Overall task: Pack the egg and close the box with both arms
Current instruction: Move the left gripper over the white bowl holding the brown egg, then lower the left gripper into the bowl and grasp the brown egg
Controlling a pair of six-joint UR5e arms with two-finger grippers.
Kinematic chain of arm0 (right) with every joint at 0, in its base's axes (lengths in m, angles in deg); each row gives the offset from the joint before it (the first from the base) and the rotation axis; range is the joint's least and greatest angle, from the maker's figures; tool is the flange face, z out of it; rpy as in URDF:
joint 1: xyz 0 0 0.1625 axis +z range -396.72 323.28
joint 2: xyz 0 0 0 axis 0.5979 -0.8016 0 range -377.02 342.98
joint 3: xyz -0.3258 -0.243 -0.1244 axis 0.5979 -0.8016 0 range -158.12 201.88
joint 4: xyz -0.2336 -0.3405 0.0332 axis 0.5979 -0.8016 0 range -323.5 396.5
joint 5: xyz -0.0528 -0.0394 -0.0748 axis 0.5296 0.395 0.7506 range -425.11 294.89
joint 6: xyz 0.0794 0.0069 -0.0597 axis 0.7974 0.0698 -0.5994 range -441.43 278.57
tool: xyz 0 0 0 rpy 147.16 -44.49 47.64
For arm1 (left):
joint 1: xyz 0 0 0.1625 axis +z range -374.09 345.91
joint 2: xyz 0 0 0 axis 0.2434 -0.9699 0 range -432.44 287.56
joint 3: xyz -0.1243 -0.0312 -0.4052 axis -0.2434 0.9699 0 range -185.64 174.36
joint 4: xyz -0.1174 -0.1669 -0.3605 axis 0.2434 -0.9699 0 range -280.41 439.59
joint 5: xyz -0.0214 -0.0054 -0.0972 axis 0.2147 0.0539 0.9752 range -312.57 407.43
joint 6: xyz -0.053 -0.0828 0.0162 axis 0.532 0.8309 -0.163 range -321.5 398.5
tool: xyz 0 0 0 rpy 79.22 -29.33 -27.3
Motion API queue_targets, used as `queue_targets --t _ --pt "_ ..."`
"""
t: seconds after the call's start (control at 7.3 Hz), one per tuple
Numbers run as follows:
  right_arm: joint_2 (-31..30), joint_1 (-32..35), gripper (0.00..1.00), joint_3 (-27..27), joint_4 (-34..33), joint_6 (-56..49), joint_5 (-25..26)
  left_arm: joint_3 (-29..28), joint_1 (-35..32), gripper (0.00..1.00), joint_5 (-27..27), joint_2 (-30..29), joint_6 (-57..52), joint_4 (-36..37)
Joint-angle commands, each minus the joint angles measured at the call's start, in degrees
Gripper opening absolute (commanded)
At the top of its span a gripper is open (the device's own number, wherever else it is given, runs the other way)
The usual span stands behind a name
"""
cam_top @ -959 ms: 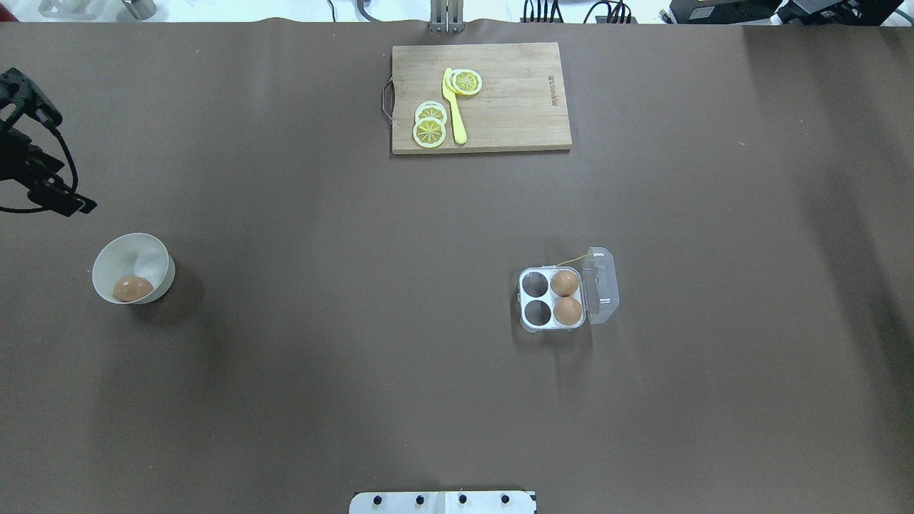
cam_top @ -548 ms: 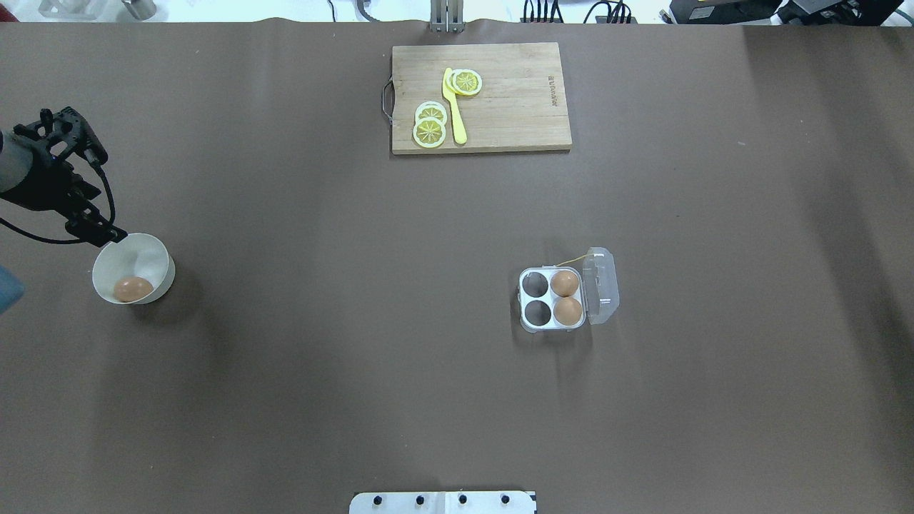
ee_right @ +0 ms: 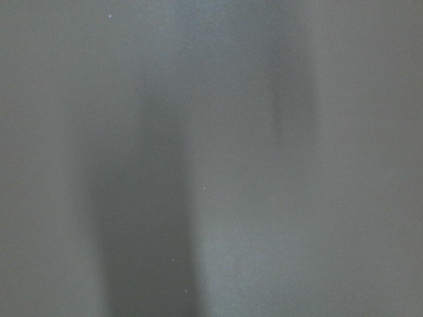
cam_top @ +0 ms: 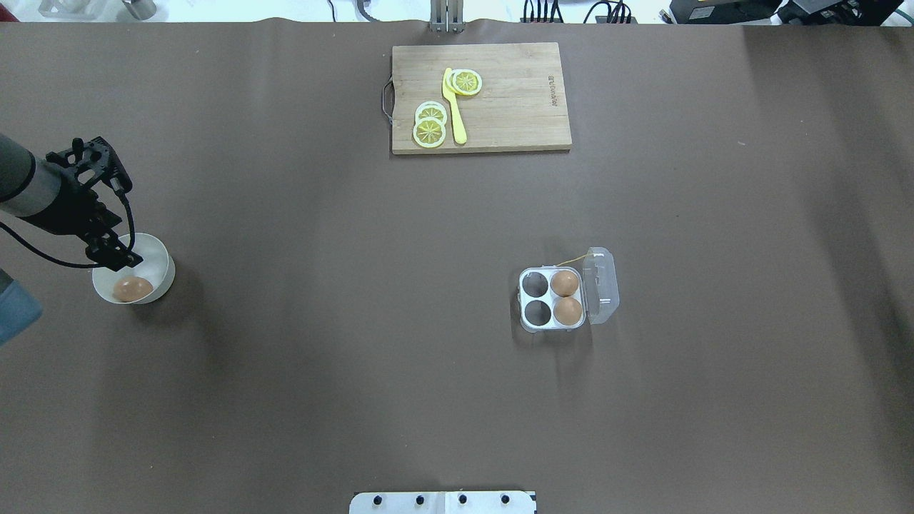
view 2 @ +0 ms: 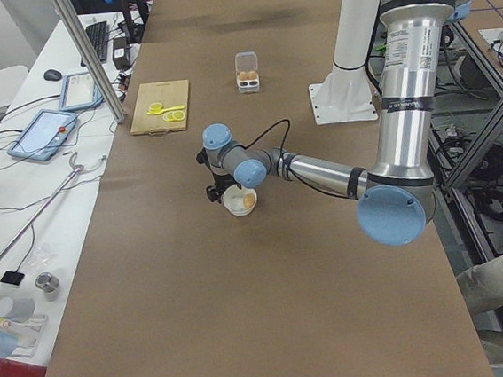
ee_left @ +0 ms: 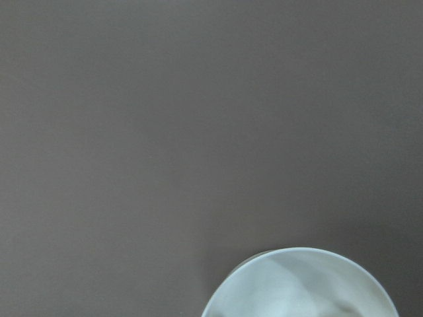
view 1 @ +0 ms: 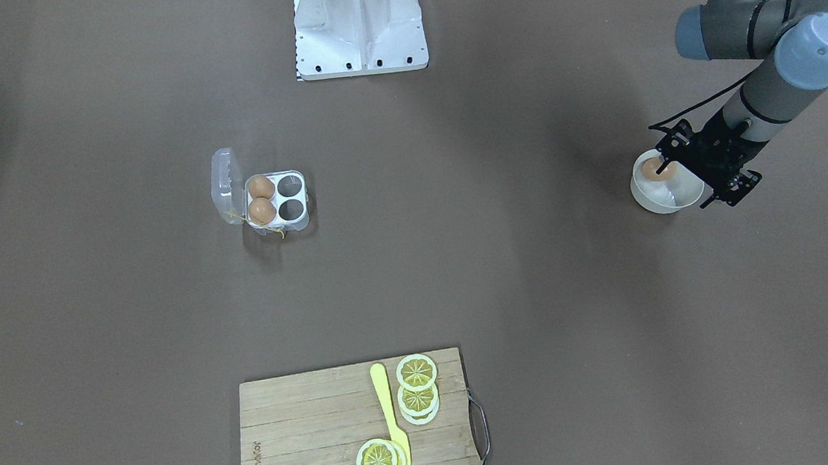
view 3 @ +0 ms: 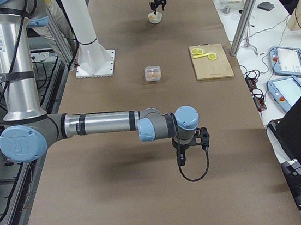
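Observation:
A brown egg (cam_top: pixel 133 288) lies in a white bowl (cam_top: pixel 156 258) at the table's left side. The box (cam_top: pixel 523 325) sits right of centre with its clear lid (cam_top: pixel 602 285) folded open to the right. Two of its cells hold brown eggs (cam_top: pixel 564 283); the two left cells are empty. My left gripper (cam_top: pixel 114 251) hangs over the bowl's far-left rim, pointing down, and it is open. The left wrist view shows only the bowl's rim (ee_left: pixel 297 254) at the bottom. My right gripper (view 3: pixel 184 157) shows only in the exterior right view, far from the box; it is open.
A wooden cutting board (cam_top: pixel 514 107) at the far middle carries lemon slices (cam_top: pixel 430 131) and a yellow knife (cam_top: pixel 454 107). The white mounting stand (view 1: pixel 358 20) is at the robot's edge of the table.
My left arm has swung in from the table's left edge, moving right and nearer to the robot, until the gripper is over the bowl's rim. Egg, bowl and box have stayed put.

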Motion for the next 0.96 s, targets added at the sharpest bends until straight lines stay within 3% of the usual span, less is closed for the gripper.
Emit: queue_targets --t 0.0,0.82 --pt "0.1 -0.1 1.00 -0.9 0.1 0.0 0.0 -0.1 0.3 0.83 0.1 -0.3 -0.6 2.0" --pt "0.5 -0.2 1.00 -1.2 0.1 -0.1 0.0 2.6 1.0 0.82 0.1 2.1 -2.8 4.6"
